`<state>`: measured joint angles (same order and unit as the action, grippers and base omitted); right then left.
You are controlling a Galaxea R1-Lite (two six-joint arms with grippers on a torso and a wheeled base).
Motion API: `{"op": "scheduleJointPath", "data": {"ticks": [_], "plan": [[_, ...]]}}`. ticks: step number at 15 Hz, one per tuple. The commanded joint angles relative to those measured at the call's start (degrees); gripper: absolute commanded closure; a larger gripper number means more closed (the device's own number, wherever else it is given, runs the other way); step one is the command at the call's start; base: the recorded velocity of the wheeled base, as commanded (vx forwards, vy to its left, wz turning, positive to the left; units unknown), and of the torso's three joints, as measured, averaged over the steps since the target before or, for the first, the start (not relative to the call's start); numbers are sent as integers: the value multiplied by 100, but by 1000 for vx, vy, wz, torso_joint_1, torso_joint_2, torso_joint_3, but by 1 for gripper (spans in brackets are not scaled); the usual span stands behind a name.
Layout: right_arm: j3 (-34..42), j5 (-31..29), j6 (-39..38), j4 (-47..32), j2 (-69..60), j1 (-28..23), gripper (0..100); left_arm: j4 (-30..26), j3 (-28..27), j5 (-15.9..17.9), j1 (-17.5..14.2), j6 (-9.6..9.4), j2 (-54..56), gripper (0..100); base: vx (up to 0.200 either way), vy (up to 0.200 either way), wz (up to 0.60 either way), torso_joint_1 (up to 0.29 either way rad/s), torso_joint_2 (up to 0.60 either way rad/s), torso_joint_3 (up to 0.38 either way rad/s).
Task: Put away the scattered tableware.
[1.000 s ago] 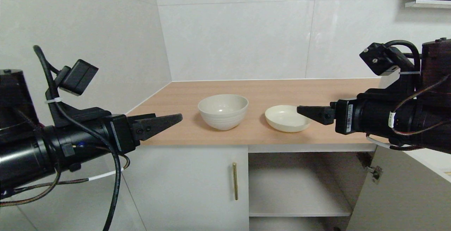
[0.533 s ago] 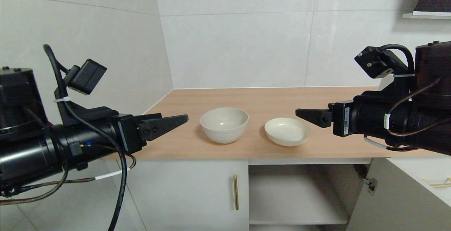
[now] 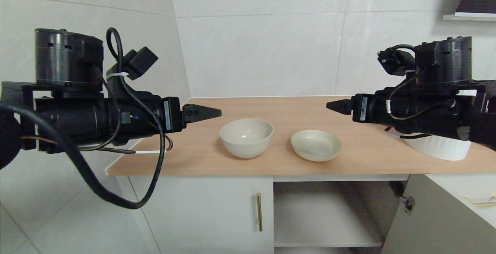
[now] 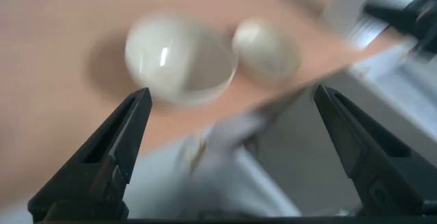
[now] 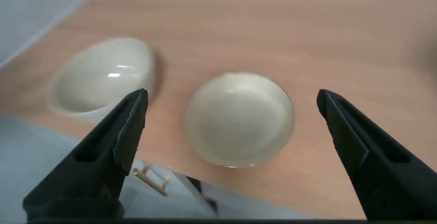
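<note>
Two cream pieces wait on the wooden countertop [image 3: 286,105] in the head view: a deep bowl [image 3: 246,137] and, just beside it on the robot's right, a shallow dish [image 3: 316,145], both near the front edge. The left gripper [image 3: 219,111] hangs above the counter on the bowl's side and the right gripper [image 3: 328,105] above the dish's, so each arm is nearer its own piece, which lies below and slightly inward of it. Under the dish an open cabinet compartment [image 3: 325,207] offers a bare shelf, its door [image 3: 438,215] swung out to the right; a white ribbed dish [image 3: 440,149] sits beneath the right arm. From the left wrist, the left gripper [image 4: 232,91] has its fingers spread wide and holds nothing, with the bowl [image 4: 179,60] and dish [image 4: 266,46] ahead. From the right wrist, the right gripper [image 5: 231,94] is likewise released, the dish [image 5: 239,118] framed between its fingers and the bowl [image 5: 102,74] off to one side. Being round, neither piece has a long axis, so a rim grasp seems likely, and the dish looks best placed for the right arm.
</note>
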<state>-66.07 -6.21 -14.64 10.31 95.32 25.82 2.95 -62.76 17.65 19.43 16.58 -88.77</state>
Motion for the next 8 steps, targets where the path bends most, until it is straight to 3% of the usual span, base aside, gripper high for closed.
{"op": "scheduleJointPath", "data": {"ticks": [1, 2, 3, 4, 5, 6, 7, 8], "plan": [[-723, -12, -478, -741, 382, -165, 0, -128, -193, -51, -1, 12, -237, 0, 0, 0, 0, 0, 0, 0], [-943, -12, -645, -1075, 435, -165, 0, -198, -299, -86, -1, 144, -316, 0, 0, 0, 0, 0, 0, 0], [-1030, -65, -716, -1286, 444, -165, 0, -392, -545, -130, 17, 513, -457, 0, 0, 0, 0, 0, 0, 0], [-1039, -83, -716, -1304, 444, -156, 0, -524, -729, -139, 34, 741, -571, 0, 0, 0, 0, 0, 0, 0], [-1030, -118, -716, -1330, 461, -156, 0, -893, -1221, -201, 43, 1286, -923, 0, 0, 0, 0, 0, 0, 0], [-1030, -153, -716, -1330, 479, -156, 0, -972, -1362, -271, 43, 1445, -1072, 0, 0, 0, 0, 0, 0, 0], [-1039, -338, -716, -1330, 576, -156, 0, -998, -1564, -596, 52, 1629, -1406, 0, 0, 0, 0, 0, 0, 0], [-1048, -592, -680, -1304, 725, -156, 0, -998, -1696, -965, 140, 1664, -1749, 0, 0, 0, 0, 0, 0, 0]]}}
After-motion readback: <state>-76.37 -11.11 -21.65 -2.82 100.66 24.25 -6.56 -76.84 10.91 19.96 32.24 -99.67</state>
